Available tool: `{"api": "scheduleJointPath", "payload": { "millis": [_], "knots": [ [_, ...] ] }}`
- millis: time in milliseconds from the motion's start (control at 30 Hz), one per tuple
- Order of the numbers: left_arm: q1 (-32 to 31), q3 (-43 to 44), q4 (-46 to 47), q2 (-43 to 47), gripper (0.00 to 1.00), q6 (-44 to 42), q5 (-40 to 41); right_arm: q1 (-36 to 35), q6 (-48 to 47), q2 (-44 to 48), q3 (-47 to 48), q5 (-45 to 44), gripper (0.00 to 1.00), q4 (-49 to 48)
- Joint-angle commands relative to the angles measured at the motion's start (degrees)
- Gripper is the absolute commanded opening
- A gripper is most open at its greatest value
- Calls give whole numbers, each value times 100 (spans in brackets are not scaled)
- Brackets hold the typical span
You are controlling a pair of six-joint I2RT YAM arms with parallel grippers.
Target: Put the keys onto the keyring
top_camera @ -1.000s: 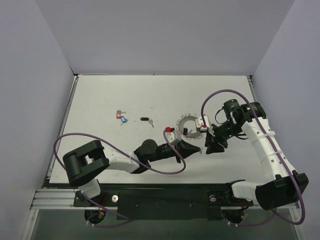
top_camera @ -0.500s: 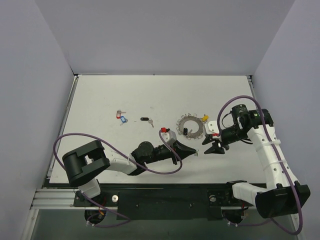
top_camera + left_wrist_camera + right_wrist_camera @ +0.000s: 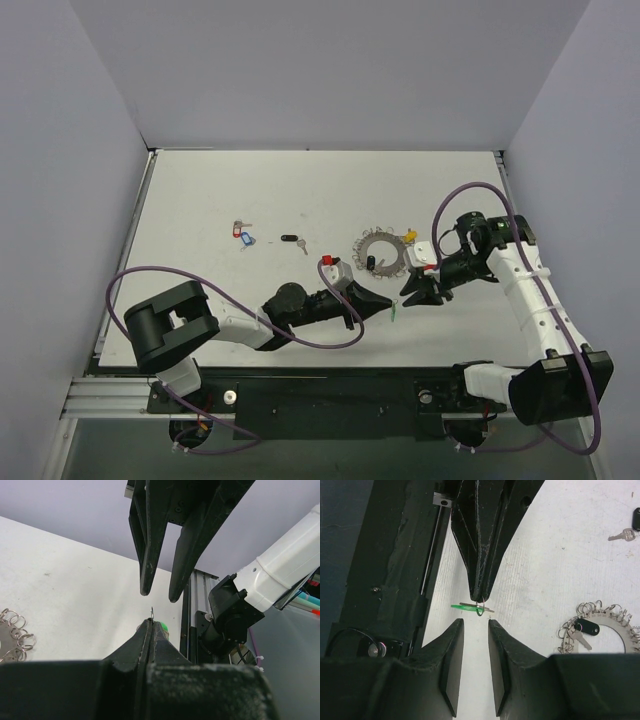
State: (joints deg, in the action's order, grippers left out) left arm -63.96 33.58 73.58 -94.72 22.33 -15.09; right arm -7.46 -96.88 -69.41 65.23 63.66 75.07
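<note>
My left gripper point(image 3: 386, 300) point(image 3: 151, 623) is shut on the small wire ring of a green-tagged key point(image 3: 468, 607) point(image 3: 163, 627), which hangs well above the table. My right gripper point(image 3: 475, 625) point(image 3: 413, 298) faces it tip to tip, open, with its fingers point(image 3: 146, 570) on either side of that ring and nothing between them. The keyring point(image 3: 383, 252) point(image 3: 601, 625) lies flat behind both grippers. It is fringed with loops, has a yellow tag point(image 3: 410, 236) and carries a black-headed key point(image 3: 583, 628).
Red and blue tagged keys point(image 3: 242, 235) lie at the left of the table. A black-tagged key point(image 3: 291, 240) with its silver blade point(image 3: 622, 535) lies nearer the middle. The black base rail point(image 3: 395, 580) runs close beside the grippers at the near edge.
My right gripper has moved left and closer to the left gripper's tip, and its jaws have narrowed somewhat. The left arm drew back slightly with the green key.
</note>
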Motion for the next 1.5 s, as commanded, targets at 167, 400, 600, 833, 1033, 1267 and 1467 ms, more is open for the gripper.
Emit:
{"api": "scheduleJointPath", "payload": {
  "millis": [167,400,600,833,1033,1267,1467],
  "knots": [
    [7,219,2011,261,0,0,-90,-1,-305,-196,-151,340,20,1493],
    [7,236,2029,278,0,-9,-90,-141,-331,-284,-177,358,18,1493],
    [7,263,2029,261,0,-9,-90,-220,-349,-310,-160,384,16,1476],
    [-11,307,2020,252,0,-9,-99,-247,-358,-354,-195,384,12,1476],
    [-11,316,2028,261,0,-27,-90,-273,-358,-381,-213,393,9,1467],
    [-20,307,2029,243,0,-44,-64,-291,-331,-389,-204,419,4,1476],
    [-20,307,1994,182,0,-70,-29,-317,-165,-389,-142,411,0,1484]
  ]
}}
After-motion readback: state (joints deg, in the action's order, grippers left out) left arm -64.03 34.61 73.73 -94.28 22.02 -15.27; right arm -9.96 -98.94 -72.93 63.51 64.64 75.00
